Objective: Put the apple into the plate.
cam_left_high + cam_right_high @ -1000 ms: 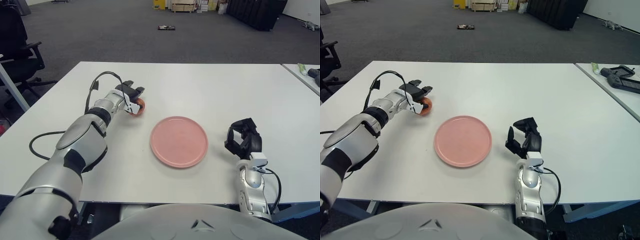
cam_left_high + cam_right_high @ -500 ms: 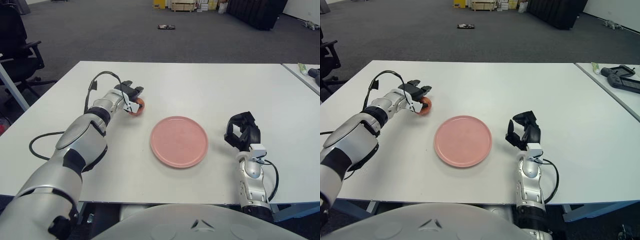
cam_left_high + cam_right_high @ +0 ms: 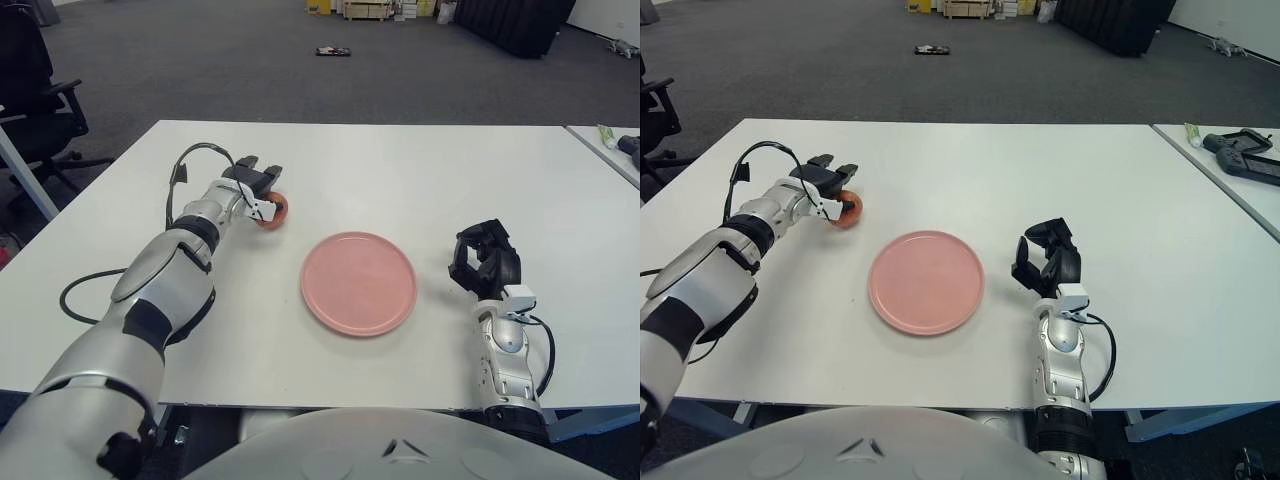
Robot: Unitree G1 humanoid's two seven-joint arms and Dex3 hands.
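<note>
A small red apple (image 3: pixel 276 209) sits on the white table (image 3: pixel 420 170), up and left of the empty pink plate (image 3: pixel 358 283). My left hand (image 3: pixel 262 195) reaches in from the left and its dark fingers are spread wide and point past the apple, the hand hiding much of it. The apple is about a hand's width from the plate's rim. My right hand (image 3: pixel 483 262) shows just right of the plate, fingers loosely curled and holding nothing.
A black cable (image 3: pixel 190 160) loops over my left wrist. A second table at the far right carries a black controller (image 3: pixel 1242 150) and a green tube (image 3: pixel 1193 134). A black office chair (image 3: pixel 35 100) stands off the table's left side.
My left hand has shifted slightly up and left with the apple under its fingers. The right hand barely moved.
</note>
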